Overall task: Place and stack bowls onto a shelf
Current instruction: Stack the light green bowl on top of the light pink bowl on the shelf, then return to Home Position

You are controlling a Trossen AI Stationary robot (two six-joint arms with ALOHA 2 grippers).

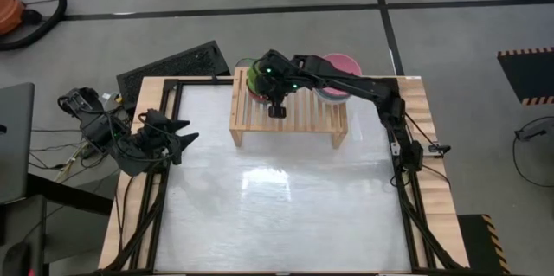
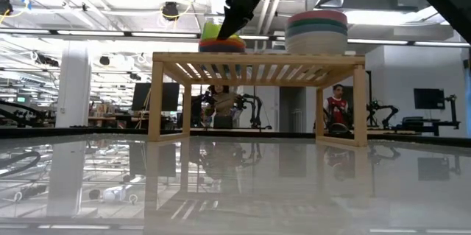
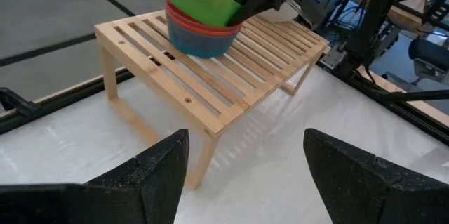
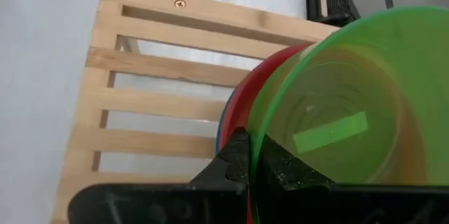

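My right gripper (image 4: 251,155) is pinched shut on the rim of the lime green bowl (image 4: 344,104), one finger inside the wall and one outside, because a thin rim is the only place a narrow two-finger grasp can bite. I hold the bowl tilted over the smaller stack (image 3: 200,31) on the shelf (image 1: 287,113), where a red-orange bowl (image 3: 203,24) sits nested in a blue one; the tilt, I judge, lets the low edge find the stack's mouth first. That stack stands at one end of the slatted top, and the stack of larger bowls (image 2: 316,32), pale pink uppermost, stands at the other, so sizes stay sorted. My left gripper (image 3: 245,175) waits with its fingers spread wide and empty at the table's left edge, well apart from the shelf.
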